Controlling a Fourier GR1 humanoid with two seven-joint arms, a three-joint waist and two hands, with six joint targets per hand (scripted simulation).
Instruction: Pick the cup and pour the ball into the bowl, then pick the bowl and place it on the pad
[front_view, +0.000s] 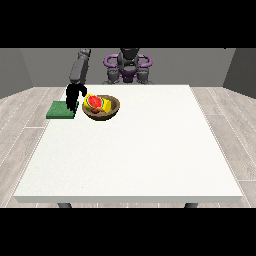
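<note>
**Resting near the desk's far left corner: bowl, pad and one black hand**

Sitting on the white desk (130, 150), toward its far left part as the front view shows it, is a brown wooden bowl (111, 113). It stands upright on the desk surface, and inside it lies something yellow and red (93, 102), tipped toward the bowl's left rim; whether this is the cup, the ball or both together cannot be told from here. Just left of the bowl lies the flat green pad (58, 110), at the desk's left edge, its right end partly covered by the hand. The bowl is beside the pad, not on it.

The hand at the view's left (73, 96) hangs from a grey arm (80, 67) that comes down from the robot's shoulder. The hand is black, pointing downward, and it is placed between the pad and the bowl, its right side touching or nearly touching the yellow thing at the bowl's rim. Whether its fingers are spread or closed on anything cannot be told.

The robot's torso (128, 67) stands behind the desk's far edge. The other hand does not show.
</note>
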